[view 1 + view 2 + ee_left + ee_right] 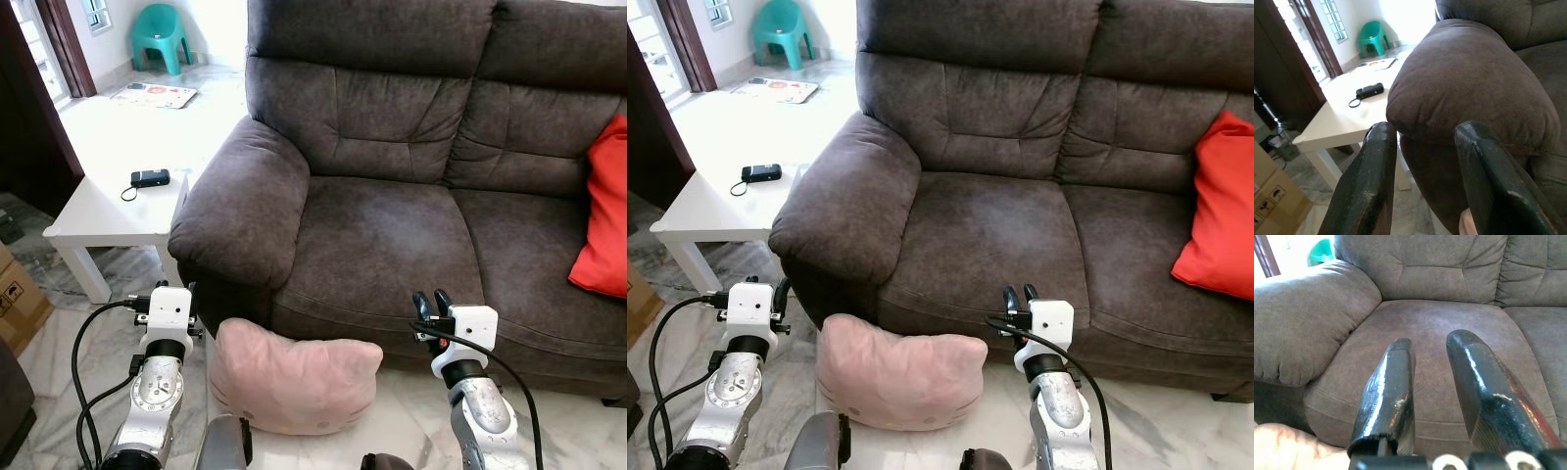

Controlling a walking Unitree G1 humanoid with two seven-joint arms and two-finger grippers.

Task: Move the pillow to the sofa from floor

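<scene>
A pink pillow (pixel 294 384) lies on the marble floor, against the front of the dark brown sofa (pixel 392 230) and below its left armrest (pixel 240 201). My left gripper (pixel 1425 132) is open, held up to the left of the pillow and pointing at the armrest. My right gripper (pixel 432 299) is open too, raised just right of the pillow and pointing at the sofa's left seat cushion (pixel 1440 328). Neither gripper touches the pillow. A corner of the pillow (pixel 1293 445) appears low in the right wrist view.
A white side table (pixel 103 215) with a black device (pixel 150 177) stands left of the armrest. A red cushion (pixel 607 211) leans on the sofa's right seat. A cardboard box (pixel 15 299) sits at far left. A green chair (pixel 162 34) stands far back.
</scene>
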